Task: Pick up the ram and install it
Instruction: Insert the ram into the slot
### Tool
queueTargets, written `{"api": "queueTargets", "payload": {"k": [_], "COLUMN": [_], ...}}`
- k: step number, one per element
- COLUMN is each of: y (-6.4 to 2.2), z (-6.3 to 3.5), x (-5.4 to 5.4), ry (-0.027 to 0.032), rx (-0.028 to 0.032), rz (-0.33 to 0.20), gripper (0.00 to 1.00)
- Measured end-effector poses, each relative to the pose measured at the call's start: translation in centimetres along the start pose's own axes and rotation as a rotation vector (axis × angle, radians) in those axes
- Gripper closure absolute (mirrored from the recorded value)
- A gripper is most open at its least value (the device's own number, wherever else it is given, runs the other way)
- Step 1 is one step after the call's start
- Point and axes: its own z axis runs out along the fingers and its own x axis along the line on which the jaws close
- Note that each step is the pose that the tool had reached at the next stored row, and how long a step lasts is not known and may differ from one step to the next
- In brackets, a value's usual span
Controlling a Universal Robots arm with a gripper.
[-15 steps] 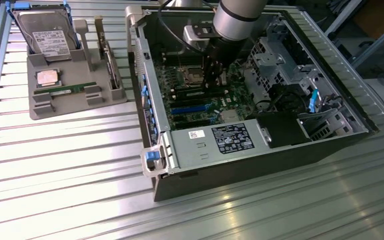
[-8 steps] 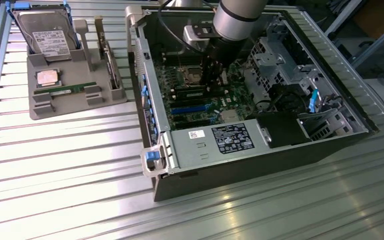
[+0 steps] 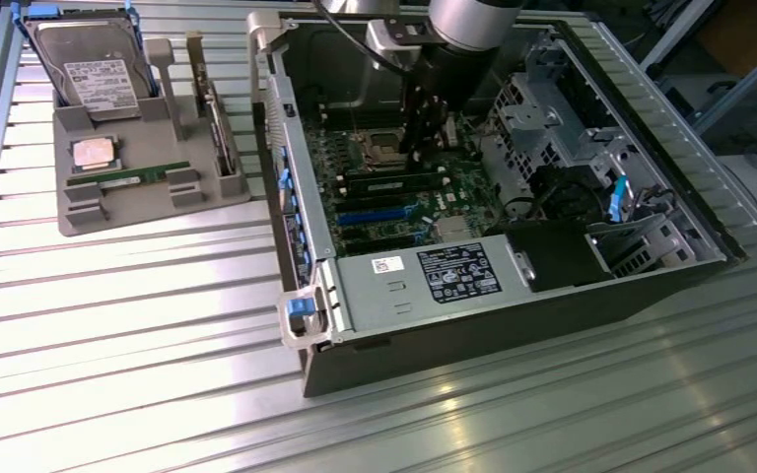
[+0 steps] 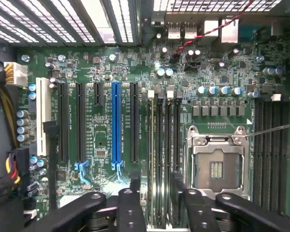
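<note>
The open computer case (image 3: 484, 325) lies on its side on a ribbed metal surface (image 3: 129, 325), its green motherboard (image 3: 392, 187) facing up. Above the board, the arm's round grey wrist comes down into the case, and the tool (image 3: 421, 138) hangs just over the memory slots beside the square processor socket (image 3: 381, 148).

In the wrist view the tool (image 4: 157, 188) shows as black, jointed fingers (image 4: 130, 203) with round rivets, standing apart on either side of the slot bank. Between them runs a ram stick (image 4: 158, 145), seated upright on edge in its long, narrow slot, with white latches at the far end. The fingers do not press on it; a gap shows on each side. The metal-framed socket (image 4: 217, 164) lies just beside these slots, and the long black and blue expansion slots (image 4: 116, 121) run parallel on the other side.

Outside the case, toward the exterior view's left, a grey moulded holder (image 3: 142, 168) sits on the surface. A second ram stick (image 3: 129, 177), slim and green with a pale sticker, stands on its long edge in it, just beside a square silver processor chip (image 3: 94, 153). A hard drive (image 3: 83, 69) leans at the holder's far end, and a card (image 3: 214, 118) stands upright along its case-side edge.
</note>
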Motion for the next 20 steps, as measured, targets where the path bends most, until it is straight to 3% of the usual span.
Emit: {"api": "queueTargets", "payload": {"k": [1,2,3,4,5,8,9,11,12,13,15,17,18,20], "y": [0.0,-0.5,-1.58,-3.25,-4.31,-6.56,-7.11,-9.03,-9.85,-10.57,-10.86,-11.16,-12.19,-12.66], "z": [0.01,0.0,0.01,-0.03,-0.05,-0.06,-0.04,-0.06,-0.09,-0.12,-0.68,-1.96,-2.23,-2.5], "x": [0.0,0.2,0.3,0.3,0.3,0.3,0.2,0.2,0.2,0.2,0.2,0.2,0.2,0.2], "ry": [-0.0003,-0.0001,-0.0002,0.0002,0.0,0.0007,0.0008,0.0006,0.0006,0.0006,0.0008,0.0007,0.0007,0.0009], "rx": [0.0001,-0.0065,-0.0196,-0.0365,-0.0461,-0.066,-0.0722,-0.0914,-0.0975,-0.1001,-0.1002,-0.1002,-0.1006,-0.1007], "rz": [0.0,0.0,0.0,0.0,0.0,0.0,0.0,0.0,-0.001,-0.001,-0.001,-0.001,-0.001,-0.001], "gripper": [0.69,0.83,0.83,0.83,0.83,0.83,0.89,0.89,0.89,0.89,0.89,0.89,0.89,0.89]}}
